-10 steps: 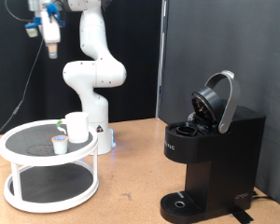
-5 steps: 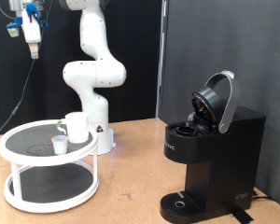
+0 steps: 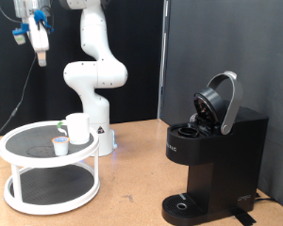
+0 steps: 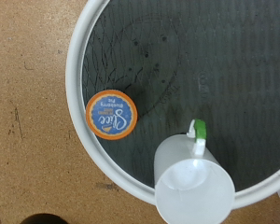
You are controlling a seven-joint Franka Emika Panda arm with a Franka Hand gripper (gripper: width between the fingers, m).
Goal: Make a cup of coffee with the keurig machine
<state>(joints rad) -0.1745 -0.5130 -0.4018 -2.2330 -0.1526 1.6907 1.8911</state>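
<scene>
Brown wooden tabletop [image 3: 132,165], black curtain behind. Black boxy keurig machine [image 3: 215,160] sits at the exterior view's right, domed lid hinged up. White round two-tier stand [image 3: 49,168] is at the left; on its dark top shelf, plain white cylindrical cup [image 3: 77,128] and just beside it a small white coffee pod with orange-rimmed blue top [image 4: 112,114]. Gripper [image 3: 40,52] hangs high above the stand, holding nothing visible; can't tell whether its fingers are apart.

Gripper [image 3: 40,58] high above tray [image 3: 19,141], cup [image 3: 77,127] on tray, keurig machine [image 3: 212,151] lid open
</scene>
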